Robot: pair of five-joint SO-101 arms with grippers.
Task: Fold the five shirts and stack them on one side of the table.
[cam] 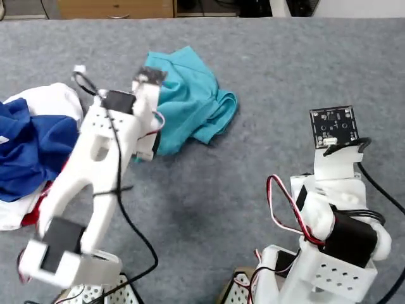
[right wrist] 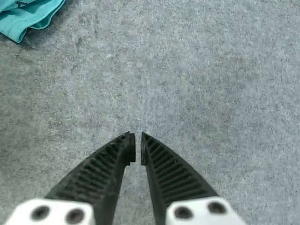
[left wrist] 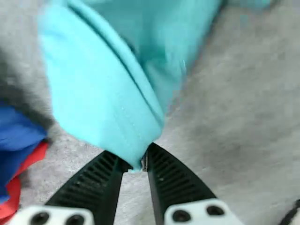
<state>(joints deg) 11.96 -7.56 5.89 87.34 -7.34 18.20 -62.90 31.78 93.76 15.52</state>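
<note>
Progress finding: the task is standing at an early stage, in my judgement. No neatly folded stack is showing anywhere on the table (cam: pixel 285 63).

The teal shirt (cam: pixel 190 95) is lying rumpled at about 11 o'clock from the table's centre, partly doubled over itself. The left gripper (left wrist: pixel 140 161) is pinching a folded edge of this shirt, its jaws nearly together with the cloth between the tips. The right gripper (right wrist: pixel 138 147) is hanging over bare table at about 4 o'clock, jaws almost touching and gripping nothing.

Count: one teal shirt is lying apart. A loose heap at 9 o'clock is showing one blue shirt (cam: pixel 31 149), one white shirt (cam: pixel 50 95) and a red shirt (cam: pixel 35 215) underneath. That is making four; a fifth cannot be told. All appear to be awaiting folding and stacking.
</note>
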